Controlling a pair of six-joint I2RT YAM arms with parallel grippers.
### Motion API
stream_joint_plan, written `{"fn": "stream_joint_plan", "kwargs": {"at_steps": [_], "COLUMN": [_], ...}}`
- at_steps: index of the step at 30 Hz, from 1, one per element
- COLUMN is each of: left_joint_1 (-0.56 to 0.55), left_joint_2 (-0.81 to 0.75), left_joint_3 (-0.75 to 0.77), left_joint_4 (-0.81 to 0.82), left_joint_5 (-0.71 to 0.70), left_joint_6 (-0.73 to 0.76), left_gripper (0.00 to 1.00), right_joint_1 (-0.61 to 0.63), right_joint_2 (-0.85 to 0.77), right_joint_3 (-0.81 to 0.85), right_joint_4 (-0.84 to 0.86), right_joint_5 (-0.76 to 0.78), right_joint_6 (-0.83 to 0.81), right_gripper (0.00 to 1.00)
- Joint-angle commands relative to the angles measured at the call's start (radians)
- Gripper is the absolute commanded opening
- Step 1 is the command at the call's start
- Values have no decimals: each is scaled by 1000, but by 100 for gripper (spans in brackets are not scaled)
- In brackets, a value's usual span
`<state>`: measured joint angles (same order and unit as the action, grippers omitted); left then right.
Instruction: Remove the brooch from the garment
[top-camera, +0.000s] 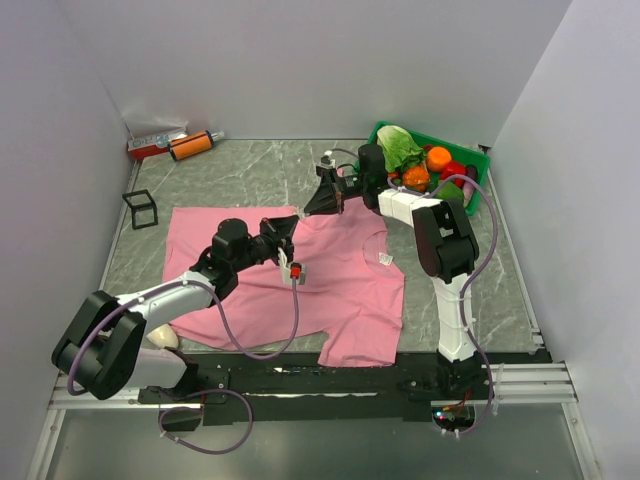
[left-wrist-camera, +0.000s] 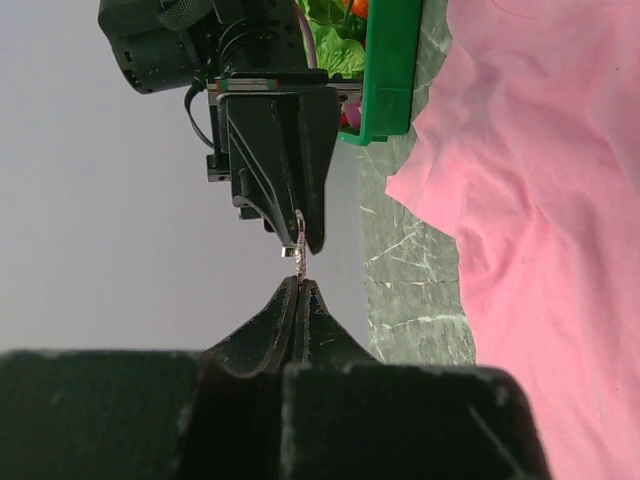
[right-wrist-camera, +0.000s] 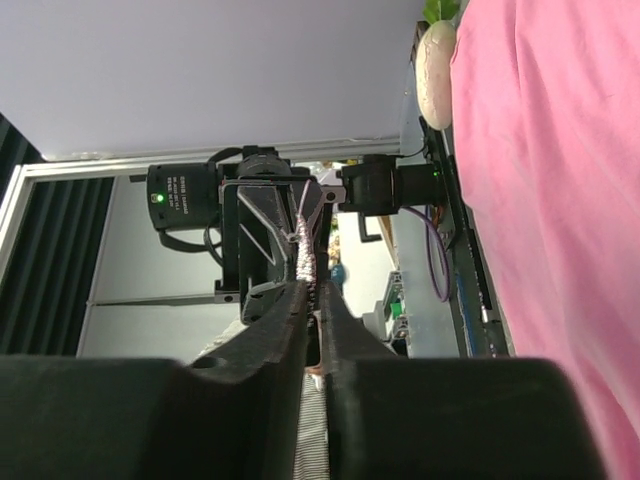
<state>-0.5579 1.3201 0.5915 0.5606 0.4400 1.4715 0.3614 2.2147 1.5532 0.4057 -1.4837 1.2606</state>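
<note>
Brooch (left-wrist-camera: 300, 243) is off the garment (top-camera: 340, 285) and held in the air at the tip of the left gripper, whose fingers are pressed together on it. The right gripper faces it tip to tip, fingers nearly together with only a seam between them. The trinket's far end lies just beside those tips; contact cannot be determined. The overhead view shows both grippers meeting above the shirt's upper edge, but the brooch is too small to make out there. The right wrist view shows it as a thin glittering strip, possibly part-hidden between the fingers. Only the left wrist and overhead views show the green bin (left-wrist-camera: 393, 70) behind.
</note>
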Motion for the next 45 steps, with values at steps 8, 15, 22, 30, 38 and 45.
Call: {"fn": "stream_joint_plan", "kwargs": {"at_steps": [8,15,22,30,38,45], "left_joint_1": [-5,-5,18,294,411,411], "left_joint_2": [28,15,-58,148,352,410], "left_joint_3": [77,151,235,573,743,651], "left_joint_4": [-40,-176,-406,-487,-219,82], "left_joint_5": [-26,-135,-257,-3,277,505], "left_joint_6": [-17,-216,-716,-1597,-2161,-2301], "left_gripper": [9,60,68,66,66,64], "right_joint_1": [-6,-119,-167,-134,-110,-41], "right_joint_2": [-1,-118,-187,-308,-391,-395], "right_joint_3": [42,73,341,423,375,326], "right_joint_4": [123,-264,-823,-961,-805,-786], "right_joint_5": [-153,-30,238,620,586,496], "right_joint_6": [42,-313,-800,-957,-895,-966], "right_gripper": [0,0,0,0,0,0]}}
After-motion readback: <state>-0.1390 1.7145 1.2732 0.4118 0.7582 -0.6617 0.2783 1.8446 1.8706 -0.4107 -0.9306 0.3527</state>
